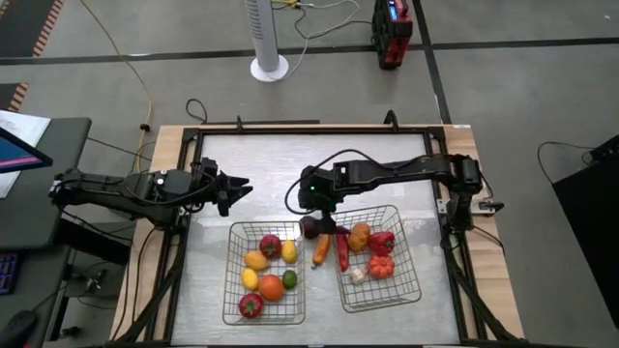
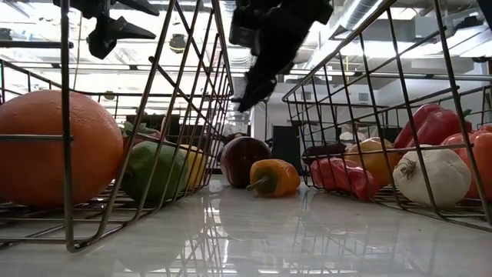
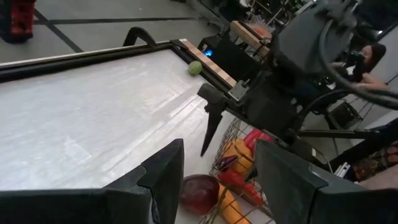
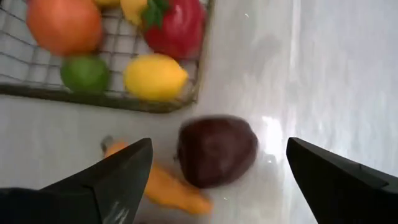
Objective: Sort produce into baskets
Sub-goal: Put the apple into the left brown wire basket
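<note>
Two silver wire baskets stand at the table's near side: the left basket [image 1: 232, 290] holds red, yellow, orange and green rounds, and the right basket [image 1: 411, 280] holds red and orange pieces and white garlic [image 1: 357, 275]. A dark purple round [image 1: 309, 227] and an orange pepper [image 1: 321, 250] lie on the table between them. A red chili [image 1: 342, 251] lies at the right basket's left wall. My right gripper [image 1: 323, 207] hangs open just above the purple round [image 4: 217, 149], one finger on either side of it, touching nothing. My left gripper [image 1: 238, 186] is open and empty at the table's left.
A small green ball [image 3: 195, 68] lies by the table's far rim. The table's far half [image 1: 290, 155] is bare white surface. The dark frame rails [image 1: 193, 242] run along the left and right edges. A person sits beyond the table in the left wrist view [image 3: 373, 59].
</note>
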